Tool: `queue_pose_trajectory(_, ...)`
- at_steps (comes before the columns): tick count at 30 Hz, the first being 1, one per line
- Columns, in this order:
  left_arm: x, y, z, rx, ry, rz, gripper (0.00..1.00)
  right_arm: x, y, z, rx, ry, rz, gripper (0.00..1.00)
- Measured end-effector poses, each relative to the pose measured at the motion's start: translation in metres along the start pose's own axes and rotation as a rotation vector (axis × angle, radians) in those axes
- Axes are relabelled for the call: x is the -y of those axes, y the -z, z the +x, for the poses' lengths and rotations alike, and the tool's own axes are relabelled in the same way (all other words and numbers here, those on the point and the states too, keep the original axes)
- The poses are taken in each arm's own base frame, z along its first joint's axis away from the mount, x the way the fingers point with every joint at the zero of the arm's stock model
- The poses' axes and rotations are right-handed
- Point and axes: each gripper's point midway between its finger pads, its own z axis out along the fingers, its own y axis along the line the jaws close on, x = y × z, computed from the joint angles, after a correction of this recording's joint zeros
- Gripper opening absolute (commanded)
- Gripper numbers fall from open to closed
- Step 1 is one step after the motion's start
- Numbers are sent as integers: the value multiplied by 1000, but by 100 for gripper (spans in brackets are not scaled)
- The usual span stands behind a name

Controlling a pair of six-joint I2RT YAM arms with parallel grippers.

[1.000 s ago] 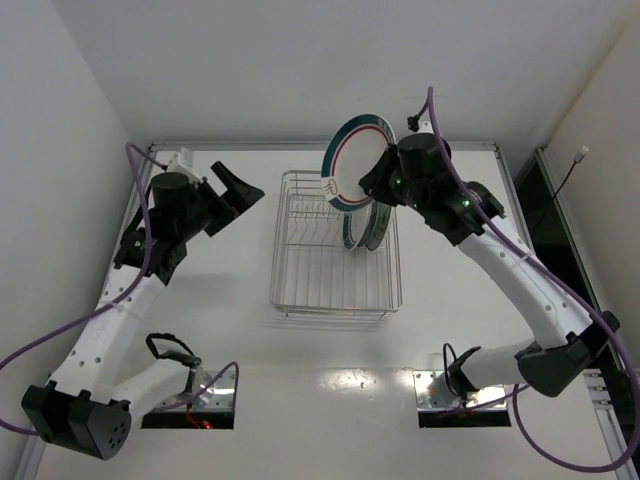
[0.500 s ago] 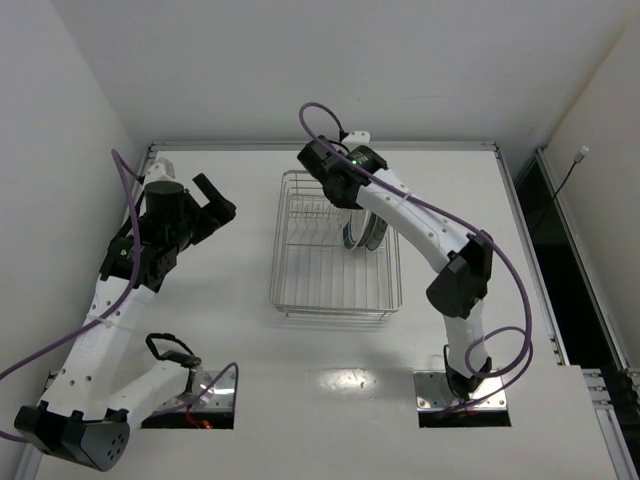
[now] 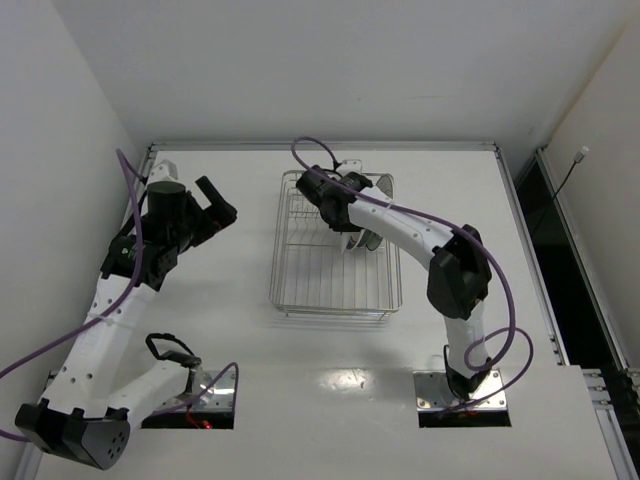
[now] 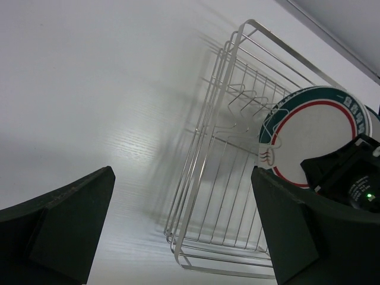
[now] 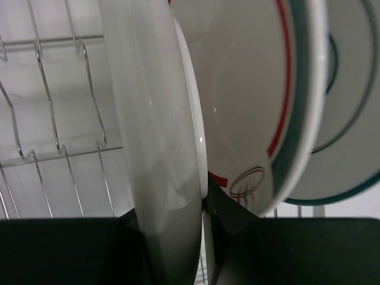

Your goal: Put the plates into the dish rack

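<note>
The dish rack (image 3: pixel 335 312) is a silver wire basket at the table's middle; it also shows in the left wrist view (image 4: pixel 205 148). My right gripper (image 3: pixel 333 203) reaches into its far end and is shut on a white plate, seen edge-on (image 5: pixel 160 148) between the fingers (image 5: pixel 237 214). The left wrist view shows that plate's face, green rim and red ring (image 4: pixel 314 133). Two more green-rimmed plates stand beside it in the rack (image 5: pixel 255 101), (image 5: pixel 350 119). My left gripper (image 3: pixel 218 200) is open and empty, left of the rack.
Purple cables loop over both arms (image 3: pixel 310 150). The table's raised back edge (image 3: pixel 320 146) runs just behind the rack. White walls close in on the left and at the back.
My right arm has swung the held plate from high above the rack's right side down into the rack's far end. My left gripper has drawn back a little to the left.
</note>
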Motion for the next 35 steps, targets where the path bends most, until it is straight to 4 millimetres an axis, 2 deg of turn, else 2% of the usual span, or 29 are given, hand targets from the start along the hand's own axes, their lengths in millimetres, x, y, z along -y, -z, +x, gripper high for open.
queue_pose_trajectory(3,-1,-1,2,-8,-3,0,99,-7,-8,12,-19,17,-29,0)
queue_pose_trajectory(4,-1,-2,4,-13,-3,0,99,-7,-9,12,-17,20,-31,6)
queue_pose_trajectory(6,-1,-3,6,-23,-4,0,99,-8,-11,9,-15,23,-43,28)
queue_pose_trajectory(7,-2,-4,8,-29,-5,-2,99,-8,-12,8,-17,21,-45,48)
queue_pose_trajectory(8,-3,-6,10,-37,-6,-3,99,-7,-12,6,-17,18,-45,54)
queue_pose_trajectory(10,-2,-8,13,-52,-8,-2,99,-10,-10,-1,-9,10,-65,56)
queue_pose_trajectory(14,-1,-12,20,-80,-13,7,99,-7,3,-15,20,-14,-90,68)
queue_pose_trajectory(16,-1,-14,24,-91,-27,18,99,-2,20,-28,42,-37,-114,72)
queue_pose_trajectory(18,1,-16,28,-106,-37,38,99,5,46,-47,82,-71,-150,77)
queue_pose_trajectory(22,12,-18,30,-117,-60,107,99,35,112,-79,170,-154,-279,89)
queue_pose_trajectory(23,15,-19,30,-114,-66,125,99,43,130,-84,192,-170,-326,93)
queue_pose_trajectory(25,19,-21,29,-107,-75,151,99,62,167,-90,237,-208,-427,95)
queue_pose_trajectory(26,20,-23,30,-105,-82,162,99,71,181,-90,259,-221,-474,100)
queue_pose_trajectory(29,17,-28,37,-118,-107,171,99,101,211,-66,288,-236,-596,100)
queue_pose_trajectory(32,15,-32,39,-122,-128,168,99,126,222,-38,311,-241,-662,100)
queue_pose_trajectory(35,16,-35,37,-115,-144,173,99,146,217,-11,305,-236,-663,100)
